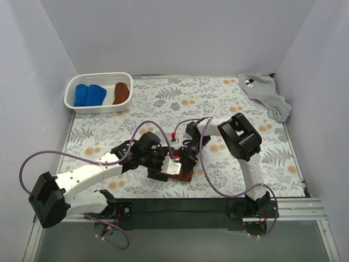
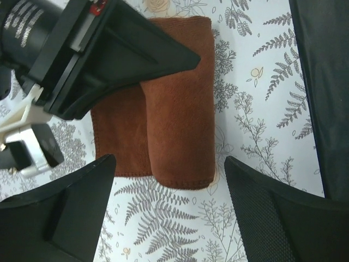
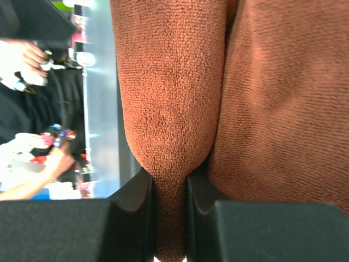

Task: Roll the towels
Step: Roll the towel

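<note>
The step in hand is rolling the brown towel (image 2: 180,109), which lies on the table (image 1: 163,103) near its front edge, between the two arms. It is part rolled: in the left wrist view a thick roll runs along one side, with a flat strip beside it not yet taken up. The right gripper (image 3: 169,177) is clamped on a fold of the cloth, the pile bulging above its jaws; from so close it is hard to tell whether that fold is the roll's end or the loose edge. The left gripper (image 2: 169,159) hangs over the towel's end with jaws wide apart, holding nothing. Next, I judge, the roll must be turned over the flat strip, the left gripper steadying it so it does not slacken. Blue rolls (image 1: 90,94) and a brown roll (image 1: 121,93) sit in the basket (image 1: 98,108); the grey towel (image 1: 264,93) lies unrolled in the far right corner
</note>
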### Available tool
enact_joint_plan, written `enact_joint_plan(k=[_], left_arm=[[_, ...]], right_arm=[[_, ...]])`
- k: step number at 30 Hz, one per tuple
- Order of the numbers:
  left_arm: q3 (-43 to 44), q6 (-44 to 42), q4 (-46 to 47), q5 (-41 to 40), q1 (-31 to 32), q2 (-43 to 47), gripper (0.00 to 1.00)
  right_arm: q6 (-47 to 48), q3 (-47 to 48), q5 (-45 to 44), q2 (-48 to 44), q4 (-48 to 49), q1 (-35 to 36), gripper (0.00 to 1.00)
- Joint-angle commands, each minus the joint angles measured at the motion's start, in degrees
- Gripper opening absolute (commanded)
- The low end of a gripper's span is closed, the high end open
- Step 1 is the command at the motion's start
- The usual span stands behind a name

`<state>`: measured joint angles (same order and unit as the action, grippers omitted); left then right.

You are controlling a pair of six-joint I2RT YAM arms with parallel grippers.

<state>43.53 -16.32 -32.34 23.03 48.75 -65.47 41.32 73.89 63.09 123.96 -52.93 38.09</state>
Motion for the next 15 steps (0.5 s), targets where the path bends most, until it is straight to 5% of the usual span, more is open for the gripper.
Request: enact_joint_plan(k=[1,8,15], left_arm=[[-0.9,-1.8,4.4,-3.7,3.5,-2.8,0.77],[-2.6,-2.3,9.4,-6.5,6.7,-8.3,0.81],[-3.9,-2.5,5.4,-6.2,8.6,-12.8,0.56]], right_arm=[[2.9,0.7,-8.7,4.4,-2.1,-0.1,0.01],[2.7,2.5,-7.8,6.2,-3.3,-0.3,0.01],[2.1,4.2,-8.3,5.9,-3.9,-0.9,0.01]])
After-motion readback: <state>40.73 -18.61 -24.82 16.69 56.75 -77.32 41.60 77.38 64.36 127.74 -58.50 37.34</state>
